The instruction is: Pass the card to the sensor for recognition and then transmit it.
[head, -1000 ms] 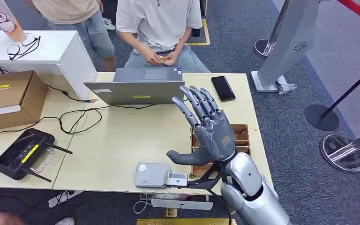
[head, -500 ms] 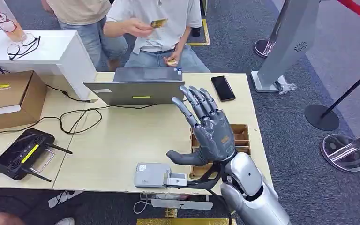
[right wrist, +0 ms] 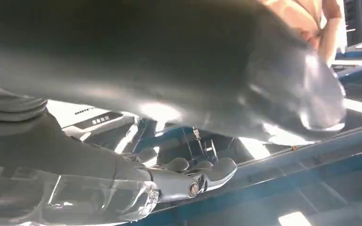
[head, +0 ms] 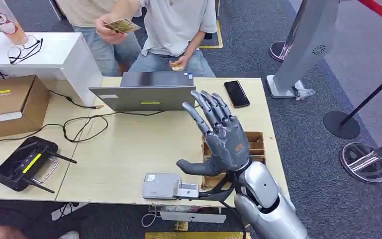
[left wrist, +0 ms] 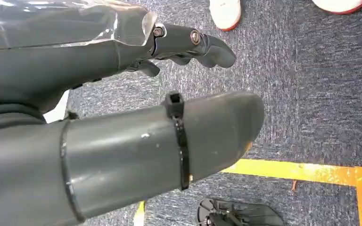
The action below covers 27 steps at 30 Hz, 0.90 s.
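Observation:
My right hand [head: 218, 137] is raised over the table's right side, palm facing away from me, fingers spread and thumb out, with nothing in it; in the right wrist view the right hand [right wrist: 179, 94] looms close and dark. A person behind the table holds a yellowish card [head: 121, 25] up in one hand and another small card [head: 177, 64] low in the other. The grey card sensor [head: 163, 186] lies at the table's front edge, just left of my right wrist. My left hand [left wrist: 136, 117] hangs over the carpeted floor, holding nothing, with its fingers apart.
A laptop [head: 144, 94] stands open at the table's far side, a black phone [head: 237, 93] to its right. A wooden compartment box [head: 255, 147] sits under my right hand. A cardboard box [head: 10, 104], a black remote controller and cables occupy the left. Stanchion bases [head: 341, 124] stand right.
The person has lifted a card from waist height up and to the left. My right hand has stayed still.

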{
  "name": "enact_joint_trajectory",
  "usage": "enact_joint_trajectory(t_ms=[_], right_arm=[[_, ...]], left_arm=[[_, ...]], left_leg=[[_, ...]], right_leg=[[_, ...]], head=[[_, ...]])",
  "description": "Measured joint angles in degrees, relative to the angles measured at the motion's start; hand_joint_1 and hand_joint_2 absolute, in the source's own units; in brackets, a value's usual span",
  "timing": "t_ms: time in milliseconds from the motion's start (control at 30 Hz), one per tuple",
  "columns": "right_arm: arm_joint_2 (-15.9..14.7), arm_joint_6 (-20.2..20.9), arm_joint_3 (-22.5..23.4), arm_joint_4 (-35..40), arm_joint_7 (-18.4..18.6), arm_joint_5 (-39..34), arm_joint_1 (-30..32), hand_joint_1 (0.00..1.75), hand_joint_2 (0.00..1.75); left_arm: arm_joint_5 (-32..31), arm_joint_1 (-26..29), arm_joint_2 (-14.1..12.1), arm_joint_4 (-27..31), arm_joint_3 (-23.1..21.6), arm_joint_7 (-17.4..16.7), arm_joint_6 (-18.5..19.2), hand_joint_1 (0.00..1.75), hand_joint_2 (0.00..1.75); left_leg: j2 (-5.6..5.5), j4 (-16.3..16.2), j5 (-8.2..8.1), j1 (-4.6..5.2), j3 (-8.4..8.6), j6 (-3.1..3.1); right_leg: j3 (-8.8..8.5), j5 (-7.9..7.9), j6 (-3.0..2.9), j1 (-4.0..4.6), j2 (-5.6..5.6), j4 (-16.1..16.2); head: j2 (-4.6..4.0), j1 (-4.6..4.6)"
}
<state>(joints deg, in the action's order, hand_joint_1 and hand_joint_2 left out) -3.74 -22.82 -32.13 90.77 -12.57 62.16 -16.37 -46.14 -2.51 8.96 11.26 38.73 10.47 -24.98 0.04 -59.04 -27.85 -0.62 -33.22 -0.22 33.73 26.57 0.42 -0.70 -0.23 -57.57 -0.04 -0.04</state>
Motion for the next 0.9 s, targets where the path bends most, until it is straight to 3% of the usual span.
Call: enact_joint_trajectory(t_ms=[233, 267, 467, 600, 633, 900], right_arm=[[0.61, 1.01, 0.00, -0.39, 0.39, 0.07, -2.16, 0.00, 0.00], [0.78, 1.31, 0.00, -0.61, 0.55, 0.11, -2.53, 0.00, 1.75], [1.77, 2.53, -0.11, -3.36, 0.72, 0.15, -6.20, 0.00, 1.75], [3.70, 4.20, -1.44, -7.66, 1.36, -0.98, -11.37, 0.00, 1.75], [4.24, 4.28, -1.86, -8.93, 1.83, -0.98, -12.55, 0.00, 1.75], [6.75, 4.28, -3.50, -16.08, 3.13, -1.00, -18.63, 0.00, 1.75]], left_arm=[[-1.03, 0.00, -0.11, 0.00, 0.00, -0.35, 0.37, 0.00, 0.00], [-1.20, 0.00, -0.11, 0.00, 0.00, -0.39, 0.39, 0.00, 0.00], [-1.86, -0.26, 0.02, 0.00, 0.00, -1.13, 0.68, 0.00, 0.00], [-2.42, -2.79, 0.28, 0.02, -0.02, -9.31, 2.42, 0.00, 0.00], [-2.75, -3.43, 0.33, 0.02, -0.11, -9.88, 2.64, 0.00, 0.00], [-3.54, -5.12, 0.42, 0.02, -0.26, -10.49, 3.08, 0.00, 0.00]], left_leg=[[0.00, 0.00, 0.00, 0.00, 0.00, 0.00], [0.00, 0.00, 0.00, 0.00, 0.00, 0.00], [0.00, 0.00, 0.03, 0.00, 0.00, 0.02], [-0.01, 0.00, 0.10, -0.01, 0.00, 0.05], [-0.03, 0.00, 0.13, -0.01, 0.00, 0.04], [-0.02, 0.00, 0.13, 0.00, 0.01, 0.04]], right_leg=[[-0.01, 0.00, 0.00, 0.00, 0.00, 0.00], [-0.01, -0.01, 0.00, 0.00, 0.00, 0.00], [-0.02, -0.01, 0.01, 0.00, 0.00, -0.01], [-0.03, -0.05, -0.02, 0.00, -0.05, -0.02], [-0.03, -0.06, -0.02, 0.00, -0.07, -0.02], [-0.04, -0.07, -0.02, 0.00, -0.05, -0.06]], head=[[0.00, 0.02], [0.00, -0.02], [0.00, 0.00], [0.00, 0.02], [0.00, -0.02], [0.00, 0.00]])
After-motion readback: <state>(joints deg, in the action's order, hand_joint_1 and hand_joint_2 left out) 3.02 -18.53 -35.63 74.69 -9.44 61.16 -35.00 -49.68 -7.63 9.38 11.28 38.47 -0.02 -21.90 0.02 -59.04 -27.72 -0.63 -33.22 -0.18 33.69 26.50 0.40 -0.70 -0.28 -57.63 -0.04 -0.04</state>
